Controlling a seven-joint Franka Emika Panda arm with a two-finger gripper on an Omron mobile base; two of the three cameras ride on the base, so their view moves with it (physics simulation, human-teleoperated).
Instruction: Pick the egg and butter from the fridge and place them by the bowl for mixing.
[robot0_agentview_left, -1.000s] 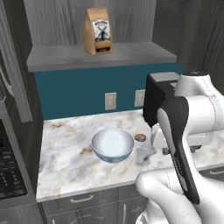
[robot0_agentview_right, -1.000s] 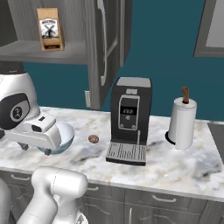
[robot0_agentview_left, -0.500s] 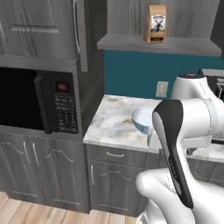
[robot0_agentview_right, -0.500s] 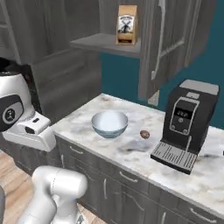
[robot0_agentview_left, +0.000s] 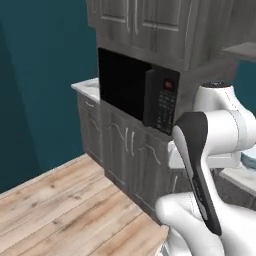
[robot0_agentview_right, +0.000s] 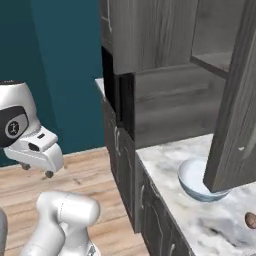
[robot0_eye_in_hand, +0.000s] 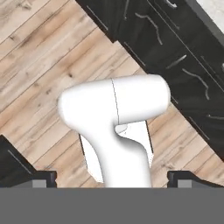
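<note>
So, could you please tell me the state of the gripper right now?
Gripper: open, holding nothing.

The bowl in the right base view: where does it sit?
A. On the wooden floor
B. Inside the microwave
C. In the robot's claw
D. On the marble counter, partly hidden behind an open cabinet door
D: the bowl rests on the marble counter, its right side hidden by the cabinet door.

I'm watching both base cameras looking forward from behind the arm, sharing the dark cabinets and wood floor; the hand camera is facing down at that floor.
</note>
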